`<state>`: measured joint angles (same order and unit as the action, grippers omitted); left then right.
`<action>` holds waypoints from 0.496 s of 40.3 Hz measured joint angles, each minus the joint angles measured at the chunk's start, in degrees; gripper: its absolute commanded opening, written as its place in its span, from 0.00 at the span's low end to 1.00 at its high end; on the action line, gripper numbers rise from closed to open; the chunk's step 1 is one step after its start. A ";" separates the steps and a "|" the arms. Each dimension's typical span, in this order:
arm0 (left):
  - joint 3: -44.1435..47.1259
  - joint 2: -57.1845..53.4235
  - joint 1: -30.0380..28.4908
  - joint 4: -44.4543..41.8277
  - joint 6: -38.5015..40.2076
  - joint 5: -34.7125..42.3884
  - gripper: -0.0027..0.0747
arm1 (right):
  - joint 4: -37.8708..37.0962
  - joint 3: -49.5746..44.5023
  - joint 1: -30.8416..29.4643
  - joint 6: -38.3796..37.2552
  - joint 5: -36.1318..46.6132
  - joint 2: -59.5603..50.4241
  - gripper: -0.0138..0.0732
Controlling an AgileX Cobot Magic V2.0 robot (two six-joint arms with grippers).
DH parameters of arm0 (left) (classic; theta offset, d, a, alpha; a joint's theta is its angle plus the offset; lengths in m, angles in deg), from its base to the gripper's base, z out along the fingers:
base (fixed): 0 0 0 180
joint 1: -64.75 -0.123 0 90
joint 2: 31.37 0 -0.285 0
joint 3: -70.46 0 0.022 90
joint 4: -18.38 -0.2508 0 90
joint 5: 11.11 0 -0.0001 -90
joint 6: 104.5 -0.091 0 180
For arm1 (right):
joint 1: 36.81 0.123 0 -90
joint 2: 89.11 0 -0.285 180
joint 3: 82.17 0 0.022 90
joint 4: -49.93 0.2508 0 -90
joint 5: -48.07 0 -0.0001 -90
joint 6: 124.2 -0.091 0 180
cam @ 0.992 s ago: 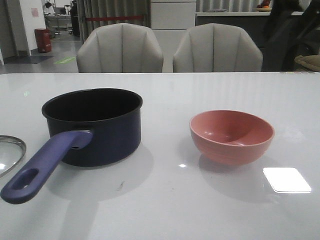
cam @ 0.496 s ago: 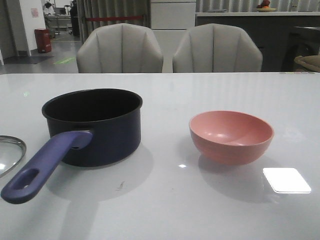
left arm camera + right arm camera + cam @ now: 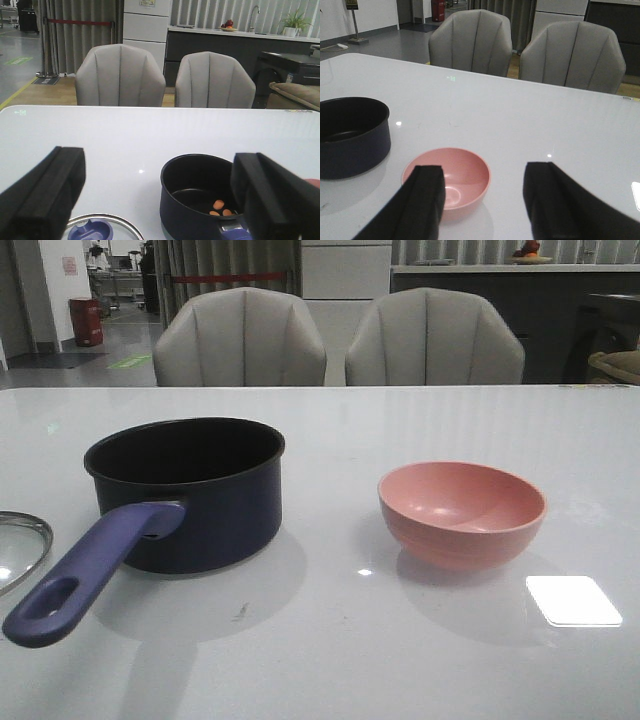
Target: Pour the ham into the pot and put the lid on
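Ham (image 3: 218, 204) is seen lying on the floor of the pot (image 3: 190, 490), a few small orange-pink pieces; the pouring step is judged done. The pink bowl (image 3: 462, 512) stands empty to the right of the pot, well apart from it. The pot handle (image 3: 90, 565) points toward the near left.

The lid (image 3: 102, 230) lies flat on the table (image 3: 400, 420) just left of the pot, knob (image 3: 90, 233) up; only its edge is visible at the left border of the front view.

Handling, as judged: glass lid is taken to be rigid, fairly heavy for its size, fragile at the rim and slippery on the dome. The flared knob is considered the only sound hold; a pinch under the flare is expected to stop slip. A level carry is advised, so that rim meets pot evenly.

Left gripper (image 3: 160, 195) is held above the near left of the table, between lid and pot, fingers (image 3: 45, 195) spread wide, nothing between them. Right gripper (image 3: 482, 205) is held near the bowl on its near side, fingers (image 3: 422, 200) apart and empty. Neither arm is visible in the front view
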<state>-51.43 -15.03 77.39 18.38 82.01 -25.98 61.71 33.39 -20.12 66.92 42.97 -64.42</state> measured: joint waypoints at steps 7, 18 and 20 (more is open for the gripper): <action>0.00 0.00 0.00 0.00 0.00 0.00 0.84 | 0.10 -1.03 0.00 -0.04 0.00 -0.26 0.62; 0.00 0.00 0.00 0.00 0.00 0.00 0.84 | 0.10 -1.07 0.00 -0.04 0.00 -0.26 0.34; 0.00 0.00 0.00 0.00 0.00 0.00 0.84 | 0.10 -1.07 0.00 -0.04 0.00 -0.26 0.34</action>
<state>-51.43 -15.03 77.39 18.38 82.01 -25.98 61.81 32.32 -20.12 66.88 42.97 -64.67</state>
